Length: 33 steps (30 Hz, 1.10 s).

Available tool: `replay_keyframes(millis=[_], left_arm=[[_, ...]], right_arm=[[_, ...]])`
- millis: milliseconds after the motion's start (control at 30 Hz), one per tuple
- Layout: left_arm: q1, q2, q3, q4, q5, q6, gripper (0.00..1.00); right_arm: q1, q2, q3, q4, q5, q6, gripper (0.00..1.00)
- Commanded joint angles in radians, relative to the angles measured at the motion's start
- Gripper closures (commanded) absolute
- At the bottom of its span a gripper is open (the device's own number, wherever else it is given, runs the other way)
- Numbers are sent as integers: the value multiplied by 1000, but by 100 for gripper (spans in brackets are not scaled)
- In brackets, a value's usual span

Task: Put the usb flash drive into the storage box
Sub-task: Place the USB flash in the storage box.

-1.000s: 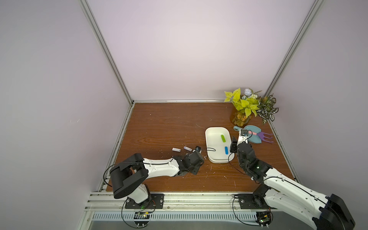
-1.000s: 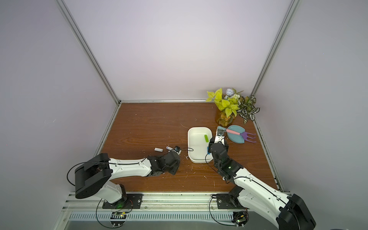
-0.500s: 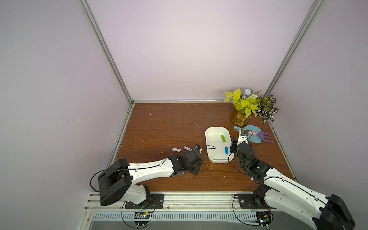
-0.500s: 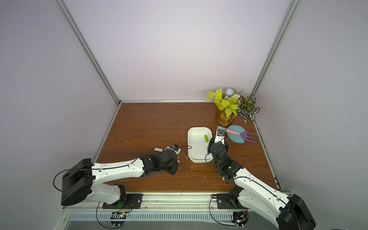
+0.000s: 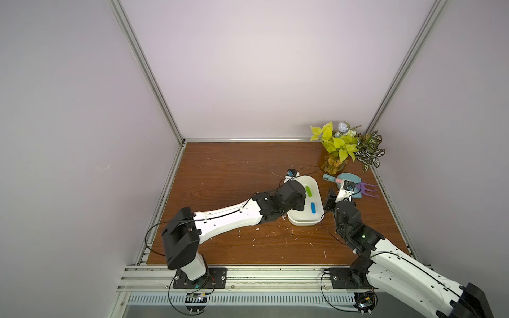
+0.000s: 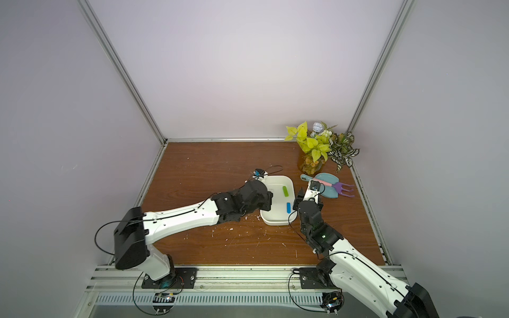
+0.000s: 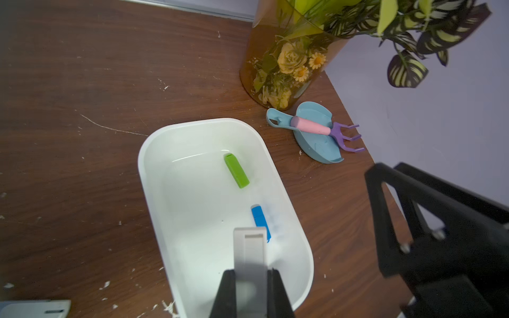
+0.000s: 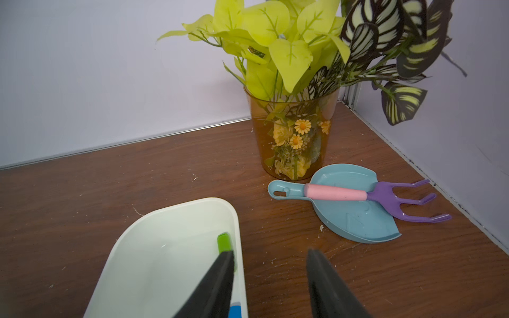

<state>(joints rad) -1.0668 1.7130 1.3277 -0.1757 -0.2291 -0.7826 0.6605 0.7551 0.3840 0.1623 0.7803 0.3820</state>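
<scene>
Sticking out of the left gripper (image 7: 250, 275) is a whitish usb flash drive (image 7: 250, 247); it is pinched tight btwn the two black fingers (image 7: 228, 294), w/ no gap left at its sides. The drive is held over the inside of the storage box (image 7: 198, 220), & its tip is seen just beside a blue drive (image 7: 260, 220) that lies on the box floor. The held drive doesn't touch the floor but hangs above it. A green drive (image 7: 236, 170) is also laid in the box, further in & apart from the blue one. The box is set flat on the brown table (image 7: 82, 110). A 2nd whitish piece (image 7: 35, 308), cut off by the pic edge, is seen on the table outside the box. The right gripper (image 8: 270, 253) is seen partly open & nothing is held in it; one finger (image 8: 217, 283) is seen over the box rim, the other over bare table. Past it, a teal scoop (image 8: 355, 220) w/ a pink & purple rake (image 8: 336, 192) laid on it is found next to a vase (image 8: 292, 143) of leafy plants
</scene>
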Motion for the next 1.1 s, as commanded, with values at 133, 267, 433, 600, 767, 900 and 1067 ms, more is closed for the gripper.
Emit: replay_keyframes(millis=[133, 267, 433, 600, 767, 900, 1067], left_arm=[[90, 287, 229, 9, 67, -55, 100], [110, 401, 329, -28, 88, -78, 100], [117, 468, 367, -35, 63, -106, 100], [123, 501, 377, -44, 62, -132, 99], [123, 533, 390, -55, 52, -158, 99], [123, 565, 415, -74, 52, -168, 99], [123, 575, 414, -64, 33, -185, 99]], right_arm=[[-21, -14, -18, 29, 19, 32, 51], [-24, -13, -19, 28, 8, 34, 51], [-27, -17, -21, 32, 0, 32, 51], [-31, -9, -21, 39, -6, 33, 51], [-34, 3, -19, 40, -21, 33, 51], [-35, 2, -21, 45, -26, 32, 51], [-36, 3, -20, 45, -36, 33, 51]])
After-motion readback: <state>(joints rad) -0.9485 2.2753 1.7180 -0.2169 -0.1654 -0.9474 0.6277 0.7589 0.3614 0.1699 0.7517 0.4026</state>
